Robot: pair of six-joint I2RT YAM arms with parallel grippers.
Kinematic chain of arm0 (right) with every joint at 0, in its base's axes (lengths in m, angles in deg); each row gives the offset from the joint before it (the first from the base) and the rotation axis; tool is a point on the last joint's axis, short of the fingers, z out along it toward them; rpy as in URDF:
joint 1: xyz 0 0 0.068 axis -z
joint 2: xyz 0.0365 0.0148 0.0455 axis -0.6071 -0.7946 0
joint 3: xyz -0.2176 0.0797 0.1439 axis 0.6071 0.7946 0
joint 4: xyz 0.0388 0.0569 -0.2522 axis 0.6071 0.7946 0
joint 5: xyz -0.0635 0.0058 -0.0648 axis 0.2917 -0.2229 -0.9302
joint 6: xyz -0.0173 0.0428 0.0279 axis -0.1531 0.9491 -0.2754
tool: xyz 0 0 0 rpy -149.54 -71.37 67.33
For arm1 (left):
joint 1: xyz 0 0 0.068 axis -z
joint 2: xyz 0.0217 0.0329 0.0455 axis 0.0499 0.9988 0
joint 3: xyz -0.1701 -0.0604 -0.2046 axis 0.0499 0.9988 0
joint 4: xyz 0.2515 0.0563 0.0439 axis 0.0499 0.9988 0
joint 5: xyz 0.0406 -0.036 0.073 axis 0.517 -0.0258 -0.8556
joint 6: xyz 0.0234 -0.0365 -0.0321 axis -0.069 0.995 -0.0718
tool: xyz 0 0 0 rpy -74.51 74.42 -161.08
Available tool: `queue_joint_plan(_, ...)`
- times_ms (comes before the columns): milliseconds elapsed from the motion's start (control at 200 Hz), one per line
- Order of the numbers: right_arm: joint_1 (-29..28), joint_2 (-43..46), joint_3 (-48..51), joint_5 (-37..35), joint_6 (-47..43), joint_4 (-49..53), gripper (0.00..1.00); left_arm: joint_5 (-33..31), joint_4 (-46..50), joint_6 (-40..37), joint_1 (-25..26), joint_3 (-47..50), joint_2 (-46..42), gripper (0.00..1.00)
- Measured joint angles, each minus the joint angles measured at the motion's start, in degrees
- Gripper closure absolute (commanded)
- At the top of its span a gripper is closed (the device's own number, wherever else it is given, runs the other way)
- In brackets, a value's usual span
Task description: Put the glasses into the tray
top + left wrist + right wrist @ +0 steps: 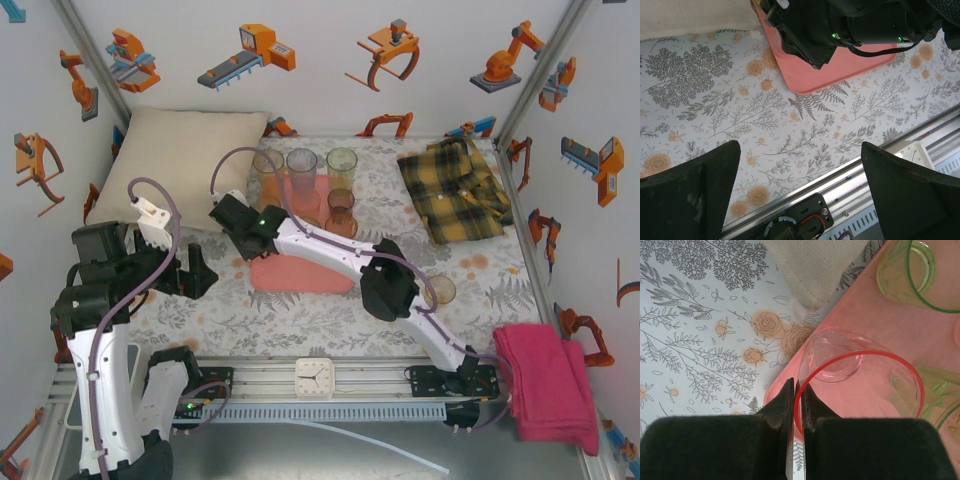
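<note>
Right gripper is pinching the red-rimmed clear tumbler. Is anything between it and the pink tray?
Nothing visible. The right gripper pinches the rim of the red-rimmed transparent tumbler, which is directly over a bare part of the salmon-pink flat tray. The green-rimmed tumbler stands apart to one side.

— Where is there room to pass?
— Over the bare bench (255, 322) near and left of the tray (300, 277), and the tray's near end.
— And in the way?
— Glasses (302, 168) crowd its far end, the right arm (322, 246) crosses its middle, the pillow (190, 150) closes the far left.
</note>
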Motion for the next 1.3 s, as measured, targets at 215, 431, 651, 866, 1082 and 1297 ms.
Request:
queue_joint_plan(215, 0.6, -2.2, -3.3, -0.5, -0.3, 0.9, 0.93, 0.0, 0.0, 0.0, 0.0, 0.1, 0.0, 0.0)
queue_joint_plan(431, 1.1, -2.7, -4.1, -1.2, -0.4, 2.4, 0.93, 0.0, 0.0, 0.0, 0.0, 0.1, 0.1, 0.0)
queue_joint_plan(651, 1.1, -3.3, -7.1, -1.1, -1.2, 3.6, 0.92, 0.0, 0.0, 0.1, 0.0, 0.1, 0.2, 0.0)
queue_joint_plan(866, 1.1, -4.7, -8.5, -1.1, -1.5, 4.4, 0.91, 0.8, 0.0, 0.2, 0.0, 0.1, 0.9, 0.0)
queue_joint_plan(1082, 1.2, -5.6, -8.5, -1.1, -1.7, 4.5, 0.9, 1.4, 0.0, 0.2, 0.0, 0.1, 1.5, 0.0)
queue_joint_plan(1297, 1.4, -5.7, -8.7, -1.1, -1.7, 4.6, 0.86, 1.4, 0.0, 0.2, 0.0, 0.1, 1.5, 0.0)
